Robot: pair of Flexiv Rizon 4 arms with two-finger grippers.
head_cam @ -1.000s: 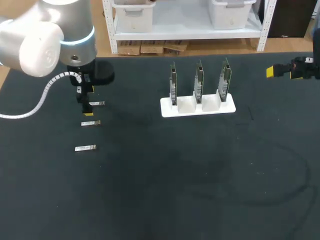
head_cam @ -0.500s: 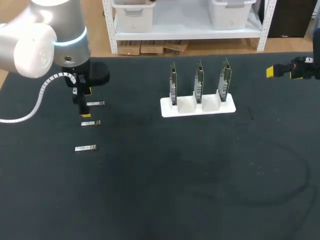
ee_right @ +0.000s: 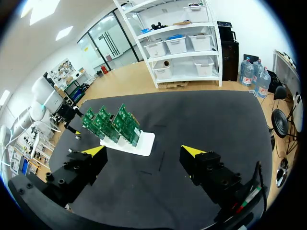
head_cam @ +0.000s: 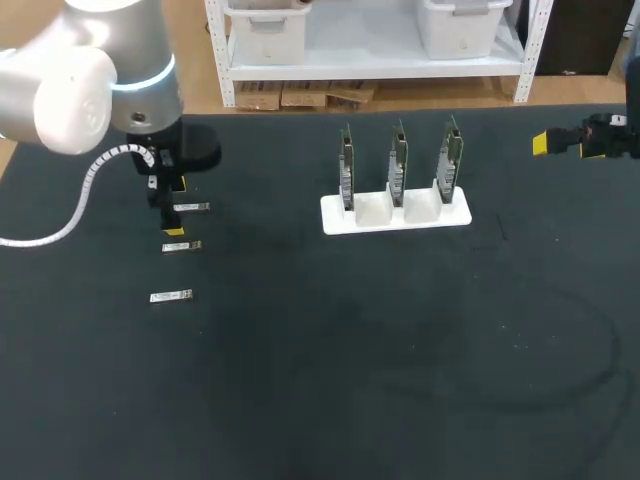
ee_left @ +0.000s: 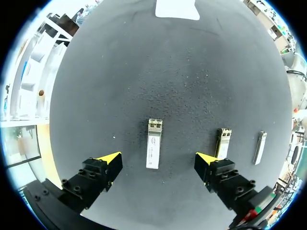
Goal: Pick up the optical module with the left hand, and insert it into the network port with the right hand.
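As the optical module [ee_left: 153, 144] lies between its wide-open jaws, long axis pointing ahead, the left hand [ee_left: 156, 160] sits nearest.

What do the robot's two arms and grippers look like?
The left arm is silver-white and rounded, with a glowing blue ring and a white coiled cable. The left gripper and right gripper are black with bright yellow fingertips.

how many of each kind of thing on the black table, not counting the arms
small silver metal optical modules: 3
green upright circuit boards: 3
white plastic board holder: 1
total: 7
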